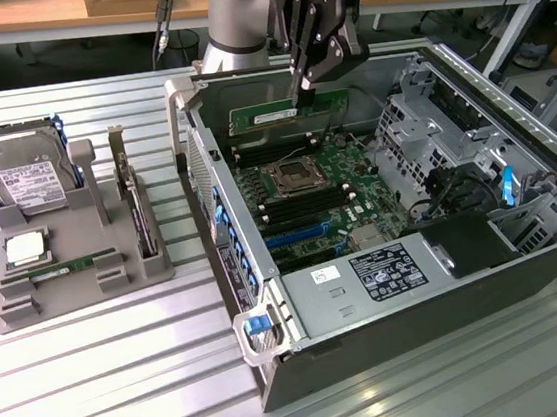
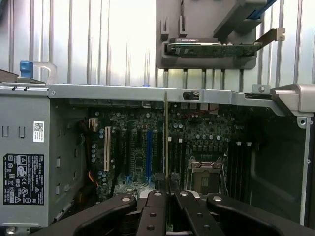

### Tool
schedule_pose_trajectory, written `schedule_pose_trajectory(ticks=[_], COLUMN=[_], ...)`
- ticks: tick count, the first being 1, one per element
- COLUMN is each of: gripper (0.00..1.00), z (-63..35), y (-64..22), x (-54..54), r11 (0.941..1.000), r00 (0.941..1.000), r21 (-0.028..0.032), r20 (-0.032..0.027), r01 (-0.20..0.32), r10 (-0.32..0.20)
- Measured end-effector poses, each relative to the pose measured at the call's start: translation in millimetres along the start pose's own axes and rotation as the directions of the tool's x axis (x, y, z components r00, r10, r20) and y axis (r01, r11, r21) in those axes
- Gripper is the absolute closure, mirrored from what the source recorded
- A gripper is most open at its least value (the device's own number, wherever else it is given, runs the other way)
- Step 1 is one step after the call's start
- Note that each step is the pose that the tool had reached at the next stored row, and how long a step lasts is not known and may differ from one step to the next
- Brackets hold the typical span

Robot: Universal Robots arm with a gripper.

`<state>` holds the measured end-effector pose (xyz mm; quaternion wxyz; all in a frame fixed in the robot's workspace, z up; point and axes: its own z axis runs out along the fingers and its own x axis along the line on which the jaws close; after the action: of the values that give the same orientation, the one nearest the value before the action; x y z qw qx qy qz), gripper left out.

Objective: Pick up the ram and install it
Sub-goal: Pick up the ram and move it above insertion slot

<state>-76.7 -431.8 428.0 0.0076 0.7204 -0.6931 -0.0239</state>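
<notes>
My gripper (image 1: pixel 303 85) is shut on the ram (image 1: pixel 276 115), a long green stick with a white label. I hold it level near its middle, over the open computer case (image 1: pixel 527 271). It hangs above the motherboard (image 1: pixel 344 211), over the memory slots (image 1: pixel 265 157) behind the processor socket (image 1: pixel 289 175). In the wrist view the ram (image 2: pixel 166 132) appears edge-on as a thin strip running out from between the black fingers (image 2: pixel 153 206). Below it lie the motherboard (image 2: pixel 133 142) and the socket (image 2: pixel 204 177). A second, similar stick (image 1: pixel 69 266) lies in the grey holder tray (image 1: pixel 18 309).
The holder tray also carries a hard drive (image 1: pixel 23 177), a square silver processor (image 1: pixel 23 248) and an upright expansion card (image 1: pixel 137 199). Inside the case sit a power supply (image 1: pixel 368 284), drive cages (image 1: pixel 419 112) and cables (image 1: pixel 447 189). Workbenches (image 1: pixel 35 15) stand behind.
</notes>
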Motion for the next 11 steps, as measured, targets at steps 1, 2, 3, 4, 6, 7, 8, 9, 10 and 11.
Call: schedule_pose_trajectory(ticks=[1,2,3,4,6,7,8,9,10,11], gripper=[0.88,0.88,0.88,0.88,0.88,0.88,0.88,0.88,0.88,0.88], z=[0.1,0.3,0.4,0.5,0.8,0.9,1.0,1.1,1.2,1.3], y=[-1.1,-2.3,-3.0,-3.8,-5.4,-6.0,-6.6,-7.2,-8.5,-9.2], x=[0.1,0.1,0.1,0.2,0.2,0.2,0.3,0.3,0.4,0.4], r11=[1.0000,1.0000,1.0000,1.0000,1.0000,1.0000,1.0000,1.0000,1.0000,1.0000], r00=[1.0000,1.0000,1.0000,1.0000,1.0000,1.0000,1.0000,1.0000,1.0000,1.0000], r21=[0.0000,0.0000,0.0000,0.0000,0.0000,0.0000,0.0000,0.0000,0.0000,0.0000], r20=[-0.0001,0.0000,0.0000,-0.0001,0.0000,0.0000,0.0000,0.0000,-0.0001,0.0000], r01=[0.000,0.000,0.000,0.000,0.000,0.000,0.000,0.000,0.000,0.000], r10=[0.000,0.000,0.000,0.000,0.000,0.000,0.000,0.000,0.000,0.000])
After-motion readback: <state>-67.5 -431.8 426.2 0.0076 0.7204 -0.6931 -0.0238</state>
